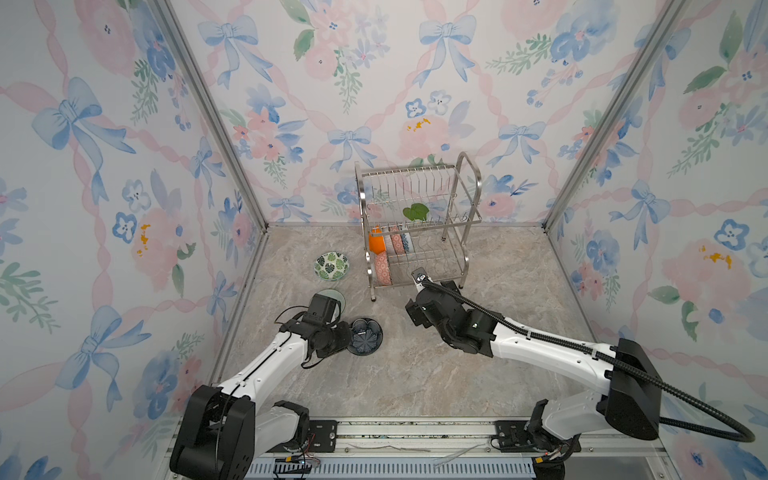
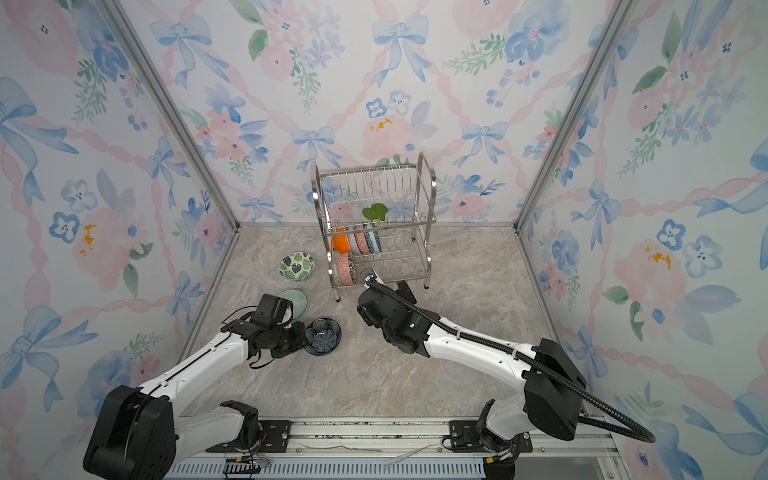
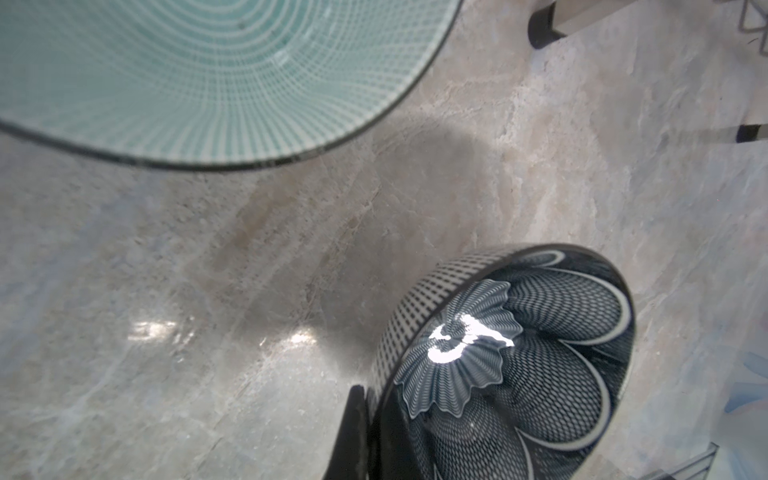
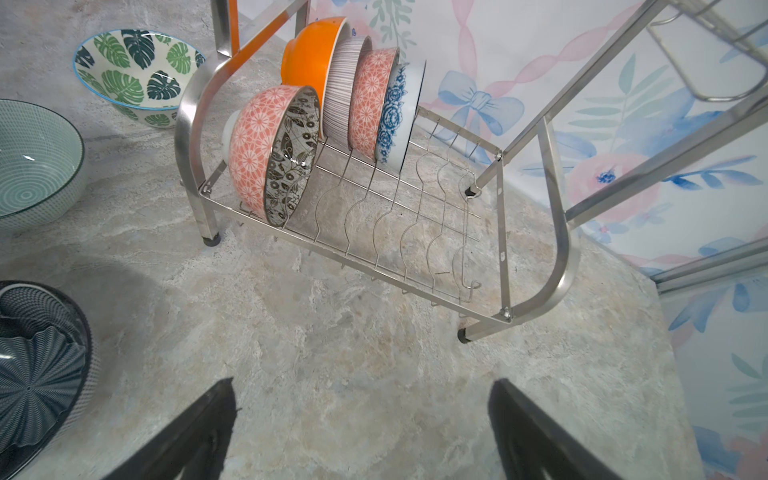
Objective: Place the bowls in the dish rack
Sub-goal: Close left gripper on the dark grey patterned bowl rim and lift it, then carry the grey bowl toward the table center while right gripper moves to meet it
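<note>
Left end effector (image 3: 374, 419): pinching the rim of the dark flower bowl (image 1: 365, 336), at its 9 o'clock.
Right end effector (image 4: 365, 415): spread over bare desk (image 1: 415, 374), 6 o'clock of the dish rack (image 1: 468, 178).
Teal bowl (image 1: 340, 296): 11 o'clock of the dark flower bowl.
Leaf bowl (image 1: 331, 266): on the desk, 9 o'clock of the dish rack.
Dish rack: desk's 12 o'clock; five bowls (image 4: 257, 145) on edge in the lower tier.

dish rack (image 4: 561, 249): bare steel tube and wire, gleaming like it's polished | dark flower bowl (image 3: 540, 353) out front of the dish rack: glazed ceramic, throwing off a bright glare | teal bowl (image 3: 208, 75) near the dish rack's front leg: glossy glaze, looking smooth | tabletop (image 4: 332, 353) under the dish rack: smooth marble-look, shining softly
</note>
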### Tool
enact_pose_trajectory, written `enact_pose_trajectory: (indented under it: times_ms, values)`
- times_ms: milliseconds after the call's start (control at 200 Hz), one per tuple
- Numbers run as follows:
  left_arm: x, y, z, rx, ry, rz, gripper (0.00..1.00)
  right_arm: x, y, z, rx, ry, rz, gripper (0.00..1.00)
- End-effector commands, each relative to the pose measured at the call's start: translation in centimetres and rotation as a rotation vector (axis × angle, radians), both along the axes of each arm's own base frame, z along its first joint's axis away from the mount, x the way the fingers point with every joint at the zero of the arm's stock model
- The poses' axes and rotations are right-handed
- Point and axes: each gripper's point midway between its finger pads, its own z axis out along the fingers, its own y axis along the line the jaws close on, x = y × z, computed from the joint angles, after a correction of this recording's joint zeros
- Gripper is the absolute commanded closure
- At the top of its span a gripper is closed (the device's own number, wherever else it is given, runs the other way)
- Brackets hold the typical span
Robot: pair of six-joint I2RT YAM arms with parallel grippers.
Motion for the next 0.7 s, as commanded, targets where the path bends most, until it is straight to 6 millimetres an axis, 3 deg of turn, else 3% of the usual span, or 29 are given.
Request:
enact_pose_trajectory:
  times_ms: [0,100,315,695]
  values:
    - [0.9,-0.5,1.4,0.012,-0.061,-0.024,1.0,0.0,-0.6,0.5,0.043,0.002,-0.011,0.04]
    - [1.4,-1.7,2.9,0.01,-0.104,-0.069,1.0,0.1,-0.9,0.6,0.059,0.008,-0.019,0.04]
    - [3.0,-7.0,6.3,0.011,-0.184,-0.196,1.0,0.2,-3.0,0.6,0.115,0.034,-0.079,0.03]
    - [4.9,-16.0,5.8,0.047,-0.161,-0.377,1.0,0.3,-14.7,-1.0,0.376,0.119,-0.416,0.03]
